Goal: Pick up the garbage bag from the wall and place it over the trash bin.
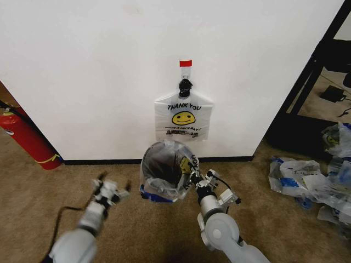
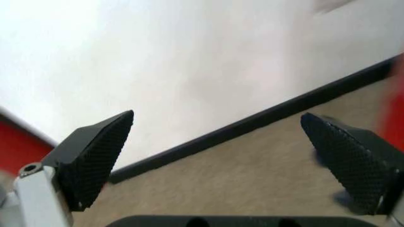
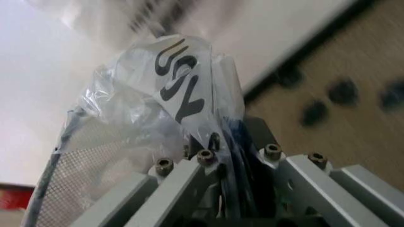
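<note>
The wall (image 1: pixel 109 71) spans the back of the head view, black baseboard at its foot. A garbage bag (image 1: pixel 184 116) with "THANK YOU" print and a yellow smiley hangs from the hook (image 1: pixel 185 86) under a red tape strip (image 1: pixel 186 63).

Below it, on the carpet (image 1: pixel 66 186), stands the trash bin (image 1: pixel 162 171), just clear of the wall. A second translucent bag (image 1: pixel 176 164) is already draped over the bin mouth and bunched down its right side.

Right gripper (image 1: pixel 198 183) sits at the bin's right rim. The right wrist view shows it clamped on the draped plastic (image 3: pixel 183 90), printed film pinched up between the jaws.

Left gripper (image 1: pixel 113 188) hovers left of the bin, apart from it. The left wrist view shows its fingers (image 2: pixel 94 156) spread wide with nothing between them, facing the baseboard (image 2: pixel 252 125).

Fire extinguisher (image 1: pixel 27 139) leans far left; a pile of spare bags (image 1: pixel 307 181) lies far right. Both are well clear.

Judgement: this looks like the placing step, the bag being fitted over the rim, not the pick from the wall. The next move likely calls for pulling the film down evenly on the right without dragging the light bin, and for the left gripper to take the opposite edge so the mouth stretches open. Thin film could slip or tear.
</note>
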